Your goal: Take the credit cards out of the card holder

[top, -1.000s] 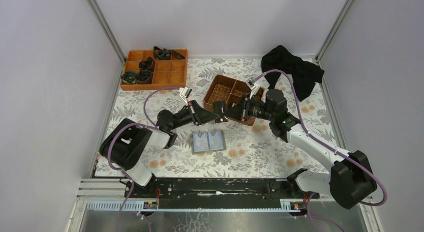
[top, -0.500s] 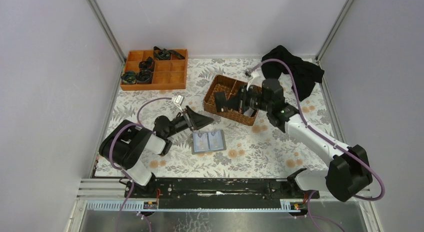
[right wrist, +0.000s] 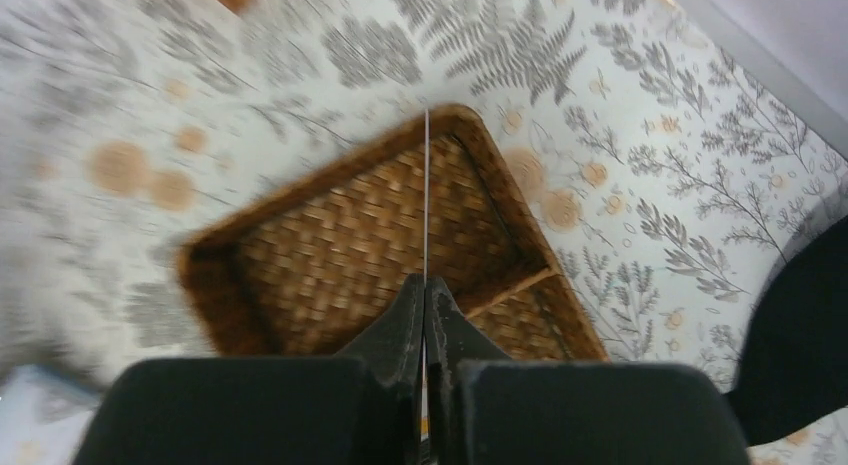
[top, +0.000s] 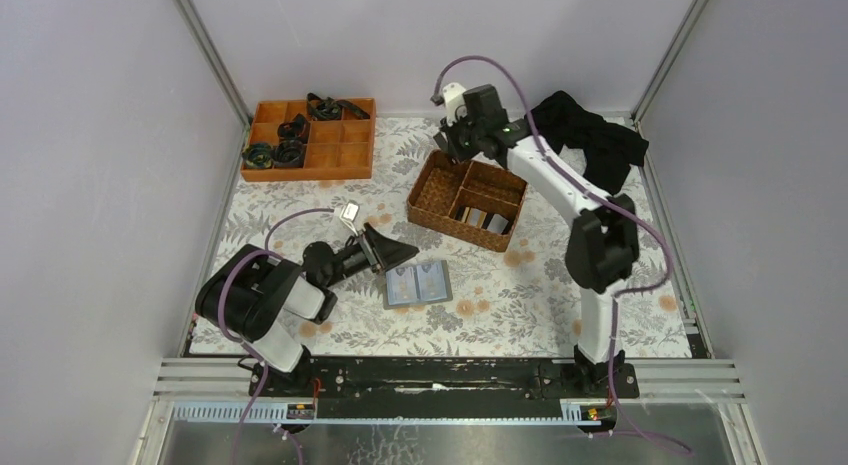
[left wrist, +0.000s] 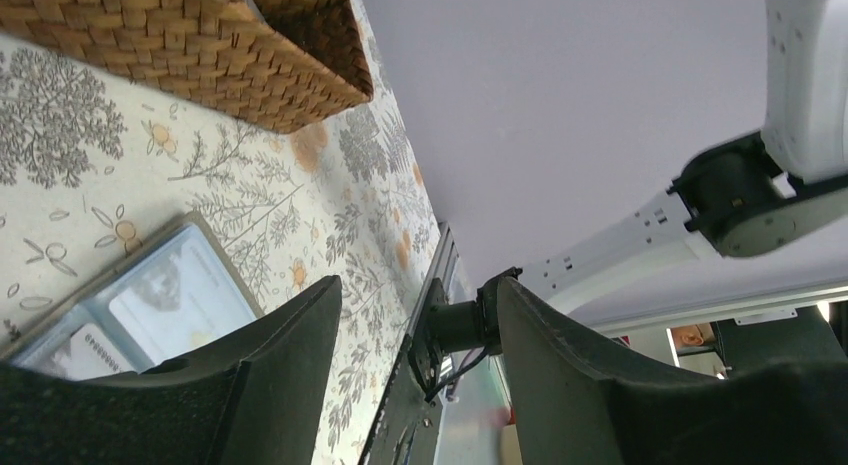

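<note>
The card holder lies open and flat on the floral table; in the left wrist view it shows pale cards behind its pockets. My left gripper hovers low just left of it, open and empty. My right gripper hangs above the far corner of the wicker basket. It is shut on a thin credit card seen edge-on over the basket's compartment. Other credit cards lie in the basket's near right compartment.
An orange divided tray with black items stands at the back left. A black cloth is bunched at the back right, also at the right edge of the right wrist view. The right arm stretches over the basket's right side.
My left gripper has opened and drawn back to the left, away from the right gripper. The right arm swung toward the far side with the card, from beside the basket to above its far corner.
</note>
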Controlling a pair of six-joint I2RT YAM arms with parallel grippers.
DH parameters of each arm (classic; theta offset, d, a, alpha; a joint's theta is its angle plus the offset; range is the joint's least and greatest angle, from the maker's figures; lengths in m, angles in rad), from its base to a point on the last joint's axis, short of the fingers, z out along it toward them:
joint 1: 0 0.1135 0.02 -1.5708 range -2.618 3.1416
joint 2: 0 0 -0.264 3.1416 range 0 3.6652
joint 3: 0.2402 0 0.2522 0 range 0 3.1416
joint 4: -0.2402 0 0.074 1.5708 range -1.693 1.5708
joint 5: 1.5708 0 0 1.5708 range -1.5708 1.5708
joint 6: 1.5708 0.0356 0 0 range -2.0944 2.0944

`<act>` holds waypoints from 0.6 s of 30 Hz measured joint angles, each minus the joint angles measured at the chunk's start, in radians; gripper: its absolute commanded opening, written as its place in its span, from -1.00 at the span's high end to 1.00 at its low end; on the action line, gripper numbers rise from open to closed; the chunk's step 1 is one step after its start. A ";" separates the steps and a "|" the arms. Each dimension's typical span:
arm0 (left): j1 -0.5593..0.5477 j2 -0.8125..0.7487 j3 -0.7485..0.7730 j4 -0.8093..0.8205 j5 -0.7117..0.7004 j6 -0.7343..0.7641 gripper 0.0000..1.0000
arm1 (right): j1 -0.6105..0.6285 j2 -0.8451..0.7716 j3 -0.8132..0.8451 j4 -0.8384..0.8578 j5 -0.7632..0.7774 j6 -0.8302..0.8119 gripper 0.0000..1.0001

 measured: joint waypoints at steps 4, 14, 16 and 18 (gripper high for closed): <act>0.001 0.001 -0.028 0.013 0.027 0.001 -0.31 | 0.000 0.159 0.100 -0.089 0.090 -0.110 1.00; 0.004 0.009 -0.036 0.023 0.064 0.008 -0.30 | -0.002 0.296 0.241 -0.138 0.171 -0.313 1.00; 0.005 0.019 -0.036 0.024 0.071 0.008 -0.30 | -0.003 0.305 0.248 -0.137 0.180 -0.349 1.00; 0.005 0.028 -0.036 0.024 0.076 0.008 -0.30 | -0.004 0.311 0.249 -0.139 0.177 -0.377 1.00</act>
